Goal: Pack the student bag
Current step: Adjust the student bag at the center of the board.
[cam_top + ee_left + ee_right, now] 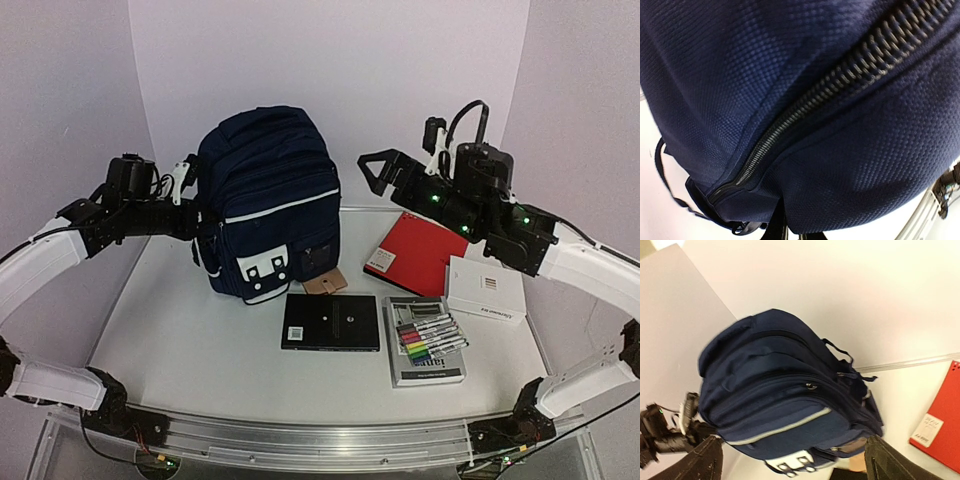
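Observation:
The student bag (268, 195), a navy backpack with white stripes, stands upright at the back left of the table. My left gripper (196, 216) is pressed against its left side. In the left wrist view the bag (850, 165) and a closed zip (790, 122) fill the frame, and the left gripper (785, 231) is shut on a fold of the fabric at the bottom edge. My right gripper (385, 172) hovers to the right of the bag, apart from it and wide open. In the right wrist view the bag (780, 400) lies ahead of the right gripper (792, 462), with nothing between its fingers (887, 460).
A red notebook (415, 250) lies right of the bag, and a white box (485, 288) lies beyond it. In front are a black flat case (332, 322), a pack of coloured markers on a booklet (428, 338) and a brown tag (325, 283). Walls close in behind and at both sides.

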Available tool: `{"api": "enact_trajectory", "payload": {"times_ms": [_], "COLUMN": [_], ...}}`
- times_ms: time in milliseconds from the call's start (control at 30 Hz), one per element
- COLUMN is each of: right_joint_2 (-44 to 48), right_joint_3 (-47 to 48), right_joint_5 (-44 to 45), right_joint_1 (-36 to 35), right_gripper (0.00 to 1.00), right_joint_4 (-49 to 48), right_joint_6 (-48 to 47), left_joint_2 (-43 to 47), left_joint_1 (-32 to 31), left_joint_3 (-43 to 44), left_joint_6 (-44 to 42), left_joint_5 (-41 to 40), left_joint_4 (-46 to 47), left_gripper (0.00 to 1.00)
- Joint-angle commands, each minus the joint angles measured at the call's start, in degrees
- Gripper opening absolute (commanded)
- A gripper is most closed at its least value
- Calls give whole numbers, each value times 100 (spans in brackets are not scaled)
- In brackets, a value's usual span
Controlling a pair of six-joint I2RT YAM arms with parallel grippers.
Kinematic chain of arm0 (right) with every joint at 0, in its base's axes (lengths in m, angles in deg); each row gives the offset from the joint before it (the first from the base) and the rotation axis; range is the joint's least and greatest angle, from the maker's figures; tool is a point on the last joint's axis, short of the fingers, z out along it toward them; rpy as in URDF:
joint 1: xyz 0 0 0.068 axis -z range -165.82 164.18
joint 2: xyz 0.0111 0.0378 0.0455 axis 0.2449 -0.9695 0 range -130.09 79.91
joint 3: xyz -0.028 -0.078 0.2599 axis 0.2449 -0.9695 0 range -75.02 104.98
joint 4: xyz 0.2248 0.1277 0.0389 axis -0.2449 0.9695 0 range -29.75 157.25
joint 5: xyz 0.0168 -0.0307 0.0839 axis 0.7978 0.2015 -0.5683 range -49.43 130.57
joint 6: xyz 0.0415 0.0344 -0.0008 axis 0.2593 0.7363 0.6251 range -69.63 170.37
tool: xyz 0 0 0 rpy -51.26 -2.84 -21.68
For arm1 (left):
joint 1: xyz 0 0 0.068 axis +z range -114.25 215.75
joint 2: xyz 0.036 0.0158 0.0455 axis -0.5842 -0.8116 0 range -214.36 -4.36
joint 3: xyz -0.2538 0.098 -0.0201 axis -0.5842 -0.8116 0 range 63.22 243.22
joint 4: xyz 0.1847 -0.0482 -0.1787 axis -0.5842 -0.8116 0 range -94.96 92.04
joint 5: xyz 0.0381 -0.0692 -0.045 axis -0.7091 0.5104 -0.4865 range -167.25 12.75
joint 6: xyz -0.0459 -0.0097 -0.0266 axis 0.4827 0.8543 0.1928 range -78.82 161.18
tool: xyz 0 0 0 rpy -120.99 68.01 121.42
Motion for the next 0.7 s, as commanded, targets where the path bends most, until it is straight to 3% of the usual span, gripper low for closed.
{"api": "enact_trajectory", "payload": {"times_ms": [0, 267, 667], "right_joint_2": [257, 137, -880], "right_joint_3": [-340, -831, -491], "right_joint_5": [-1659, -3244, -3412], "right_joint_1": [706, 1225, 1231], "right_gripper": [98, 98, 86], "right_joint_4": [203, -278, -762], "right_joint_6": [-1036, -1580, -2241], "left_joint_2": [177, 195, 167], "left_joint_1": [120, 213, 257], "left_joint_3": [284, 470, 564], "left_joint_6": [-449, -759, -913], "left_joint_5": [580, 720, 802], "left_joint_4": [-499, -901, -1076], "left_gripper": [0, 0, 0]}}
